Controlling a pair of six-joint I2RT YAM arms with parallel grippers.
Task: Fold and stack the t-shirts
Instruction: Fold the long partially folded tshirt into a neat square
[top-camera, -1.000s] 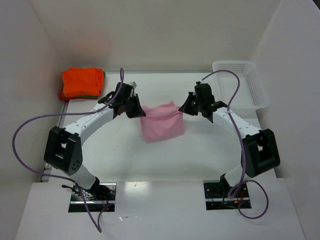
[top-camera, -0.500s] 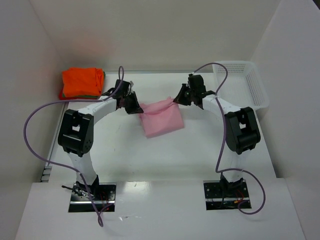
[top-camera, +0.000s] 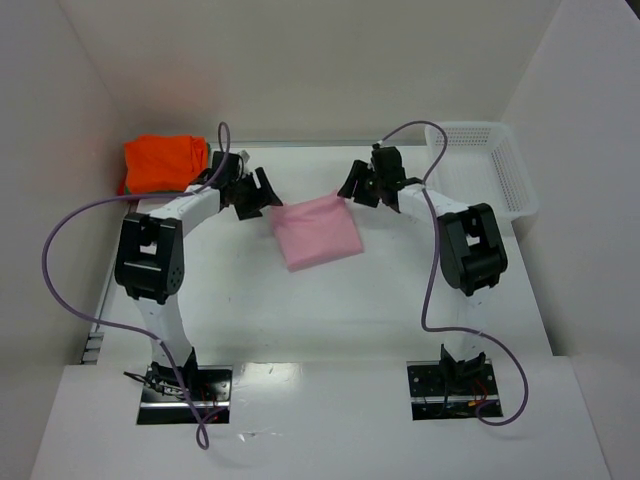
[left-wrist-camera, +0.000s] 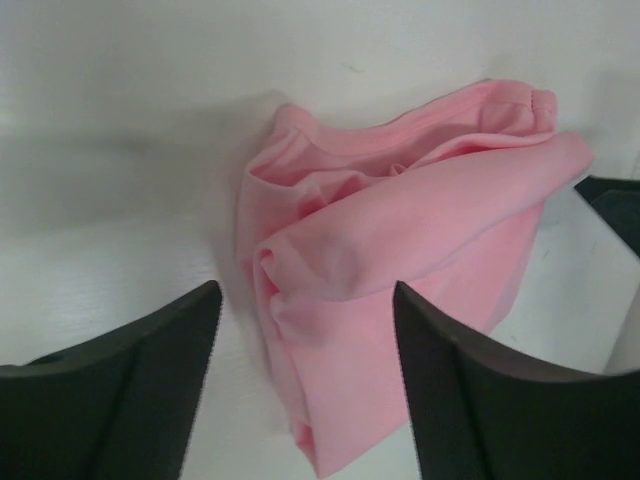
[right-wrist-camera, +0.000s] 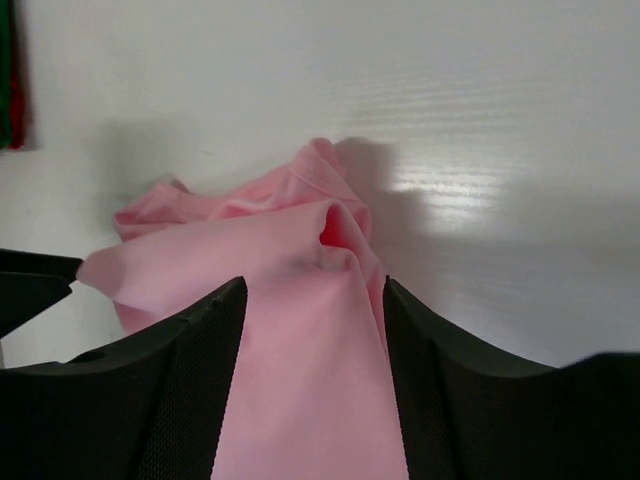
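Note:
The pale pink t-shirt (top-camera: 318, 232) lies folded on the white table (top-camera: 400, 290), a little behind its middle. My left gripper (top-camera: 262, 198) stands open at the shirt's far left corner, and my right gripper (top-camera: 350, 190) stands open at its far right corner. In the left wrist view the rumpled pink cloth (left-wrist-camera: 400, 240) lies loose between the spread fingers of the left gripper (left-wrist-camera: 305, 292). The right gripper (right-wrist-camera: 314, 288) likewise straddles pink cloth (right-wrist-camera: 290, 300) without pinching it. A folded bright orange t-shirt (top-camera: 160, 163) sits at the far left, with a green edge (right-wrist-camera: 6, 60) under it.
A white plastic mesh basket (top-camera: 485, 175) stands at the far right corner. White walls close in the table at the back and on both sides. Purple cables loop from both arms.
Both grippers have opened and let go of the pink t-shirt, which was hanging between them and now lies flat. Both have drawn back toward the far side.

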